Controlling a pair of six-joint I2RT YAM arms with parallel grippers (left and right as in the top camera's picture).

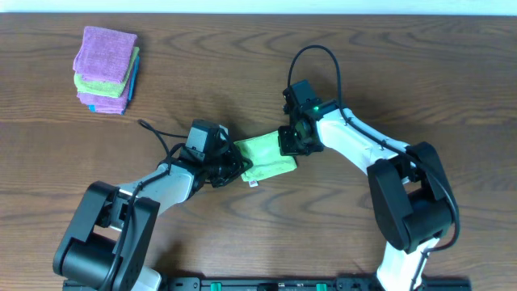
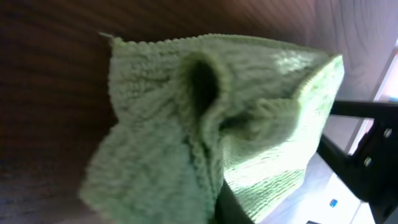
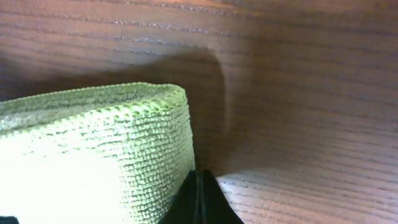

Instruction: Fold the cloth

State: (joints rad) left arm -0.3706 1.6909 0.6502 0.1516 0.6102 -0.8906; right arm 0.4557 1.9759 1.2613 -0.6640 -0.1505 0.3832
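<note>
Both ends of the green cloth [image 1: 266, 156] are hidden under the left gripper [image 1: 233, 168] and right gripper [image 1: 291, 139].

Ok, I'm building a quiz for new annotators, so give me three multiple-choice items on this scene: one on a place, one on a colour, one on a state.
1. Where does the stack of folded cloths sit in the overhead view?
A. upper left of the table
B. lower right
C. under the right arm

2. What colour is the stack's top cloth?
A. blue
B. purple
C. white

3. How is the green cloth?
A. spread flat, untouched
B. laid on the stack
C. bunched between the left end effector and the right end effector

Key: 1 A, it lies far left near the top edge. 2 B, a purple cloth caps the pile. 3 C, the left wrist view shows it rumpled, and an end effector meets each end.
</note>
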